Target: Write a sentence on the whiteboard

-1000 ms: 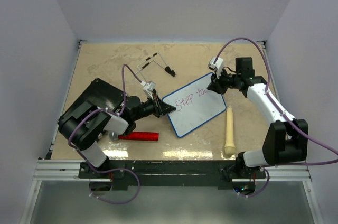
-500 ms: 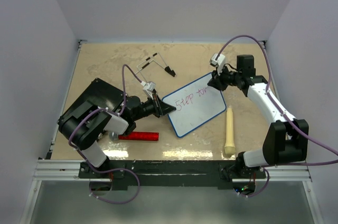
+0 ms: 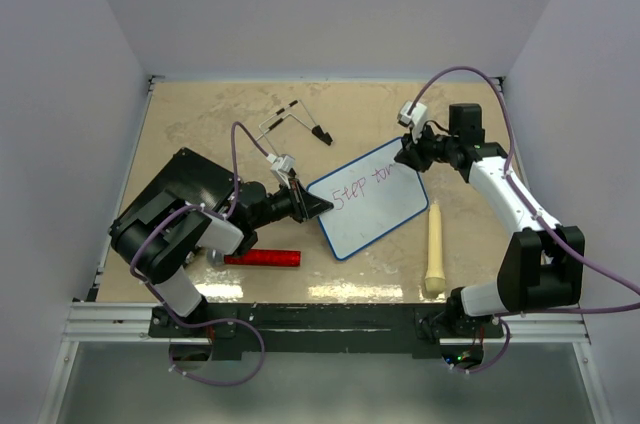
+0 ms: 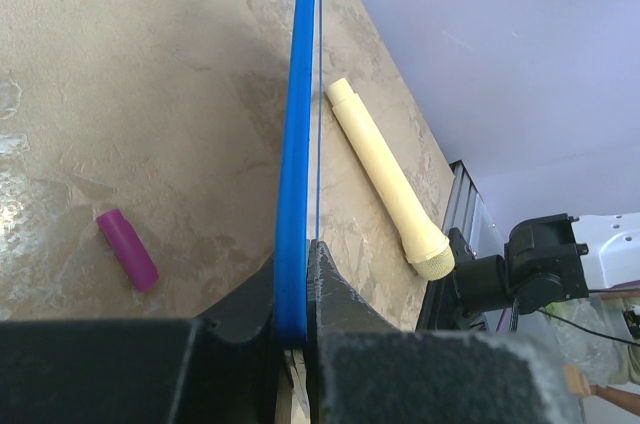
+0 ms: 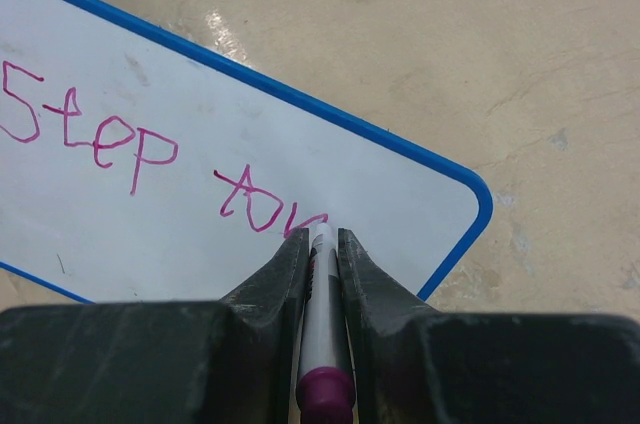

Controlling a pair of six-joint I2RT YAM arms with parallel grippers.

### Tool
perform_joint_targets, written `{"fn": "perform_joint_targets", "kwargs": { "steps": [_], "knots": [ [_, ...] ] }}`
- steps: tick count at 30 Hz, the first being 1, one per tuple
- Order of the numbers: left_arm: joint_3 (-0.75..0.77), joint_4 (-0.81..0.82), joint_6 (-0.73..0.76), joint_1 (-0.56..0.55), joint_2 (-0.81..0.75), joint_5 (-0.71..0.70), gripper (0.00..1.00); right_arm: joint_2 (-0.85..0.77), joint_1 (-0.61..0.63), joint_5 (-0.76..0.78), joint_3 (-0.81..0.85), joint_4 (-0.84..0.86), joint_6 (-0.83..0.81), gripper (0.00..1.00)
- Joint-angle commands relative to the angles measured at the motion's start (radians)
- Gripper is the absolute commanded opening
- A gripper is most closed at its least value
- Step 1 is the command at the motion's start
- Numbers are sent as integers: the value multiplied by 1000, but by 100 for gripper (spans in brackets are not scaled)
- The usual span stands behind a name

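The left jaws are clamping the seemingly light, stiff whiteboard [image 3: 375, 214] by its rim, probably preventing sliding. The right jaws are pinching the marker [image 5: 320, 314].

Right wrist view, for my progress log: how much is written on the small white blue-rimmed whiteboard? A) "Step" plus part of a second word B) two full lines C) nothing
A: the purple-pink sentence on the whiteboard reads "Step" plus a few letters, ending at the white marker.

Loose things: one of each.
One board [image 3: 378, 222], marker [image 5: 320, 279], purple cap [image 4: 127, 249], red stick [image 3: 263, 258], cream handle [image 3: 434, 249], black slab [image 3: 190, 176], wire frame [image 3: 290, 120].
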Motion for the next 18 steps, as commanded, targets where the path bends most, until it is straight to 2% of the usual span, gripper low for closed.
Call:
{"fn": "perform_joint_targets", "kwargs": {
  "steps": [1,9,18],
  "knots": [
    [2,89,49,-7,4,25,0,-17,-4,3,-30,-49,-60,0],
    [-1,90,49,-7,-1,26,0,-15,-5,13,-36,-67,-67,0],
    [3,86,51,-7,3,28,0,5,-5,20,15,2,-18,0]
  ]
}}
